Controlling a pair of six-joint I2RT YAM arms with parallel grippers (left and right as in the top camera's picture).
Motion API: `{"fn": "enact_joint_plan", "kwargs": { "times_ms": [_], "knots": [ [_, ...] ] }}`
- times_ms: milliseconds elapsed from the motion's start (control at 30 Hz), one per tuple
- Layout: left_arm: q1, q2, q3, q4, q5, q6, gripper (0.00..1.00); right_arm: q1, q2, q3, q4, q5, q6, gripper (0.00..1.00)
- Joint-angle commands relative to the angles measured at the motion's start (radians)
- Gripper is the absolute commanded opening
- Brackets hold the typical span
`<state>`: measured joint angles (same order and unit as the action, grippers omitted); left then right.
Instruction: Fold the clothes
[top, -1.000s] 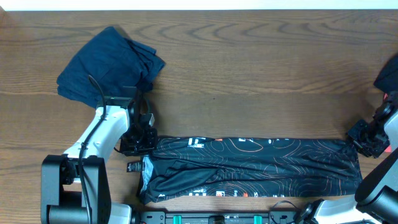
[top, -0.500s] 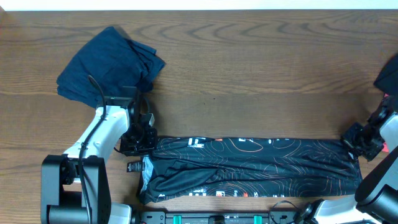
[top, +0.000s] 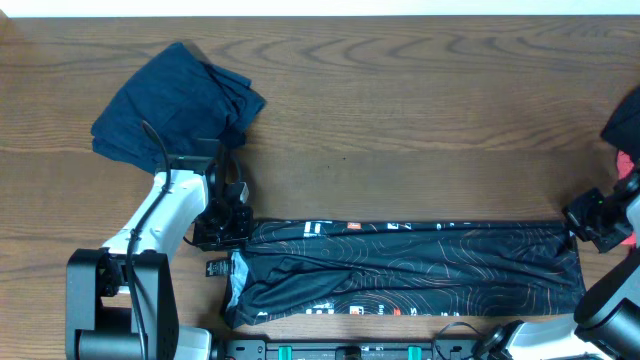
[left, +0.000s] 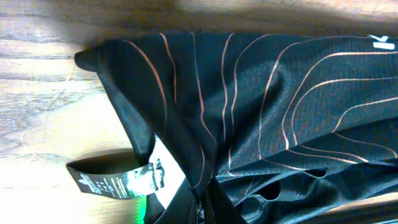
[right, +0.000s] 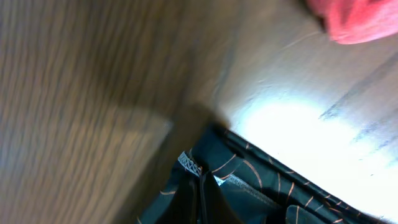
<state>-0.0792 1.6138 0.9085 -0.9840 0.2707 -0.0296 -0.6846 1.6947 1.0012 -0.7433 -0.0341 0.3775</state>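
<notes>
The clothes, a black jersey with thin orange contour lines, lie as a long folded strip along the table's near edge. My left gripper is shut on its upper left corner. In the left wrist view the jaws pinch black fabric beside a printed label. At the upper right corner, my right gripper is shut on the jersey. The right wrist view shows the jaws closed over the stitched hem. The strip's top edge runs straight between the two grippers.
A crumpled dark navy garment lies at the back left, just behind my left arm. A blue cloth and a pink cloth sit at the right edge, close to my right gripper. Bare wood table stretches behind the jersey.
My right gripper has shut on the jersey's upper right corner and drawn it slightly right, pulling the top edge straight. The left gripper has kept still.
</notes>
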Motion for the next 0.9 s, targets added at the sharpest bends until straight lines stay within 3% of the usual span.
{"fn": "enact_joint_plan", "kwargs": {
  "times_ms": [0,300,600,667,733,800,867],
  "knots": [
    [0.006,-0.015,0.021,-0.003,-0.019,-0.013,0.06,-0.045,-0.008,0.018,0.025,0.007,0.063,0.01],
    [0.006,-0.015,0.021,-0.002,-0.023,-0.013,0.06,-0.101,-0.008,0.018,0.065,0.0,0.063,0.05],
    [0.006,-0.015,0.021,-0.002,-0.023,-0.013,0.06,-0.103,-0.008,0.018,0.07,-0.003,0.063,0.01],
    [0.006,-0.015,0.021,-0.001,-0.022,-0.013,0.06,-0.103,-0.008,0.018,0.072,-0.093,0.019,0.01],
    [0.006,-0.015,0.021,0.002,-0.022,-0.013,0.06,-0.103,-0.008,0.018,0.106,-0.31,-0.111,0.12],
    [0.006,-0.015,0.021,0.002,-0.022,-0.013,0.06,-0.1,-0.008,0.018,0.132,-0.509,-0.206,0.16],
    [0.006,-0.015,0.021,0.002,-0.022,-0.013,0.06,-0.092,-0.008,0.018,0.139,-0.603,-0.214,0.16]
  ]
}}
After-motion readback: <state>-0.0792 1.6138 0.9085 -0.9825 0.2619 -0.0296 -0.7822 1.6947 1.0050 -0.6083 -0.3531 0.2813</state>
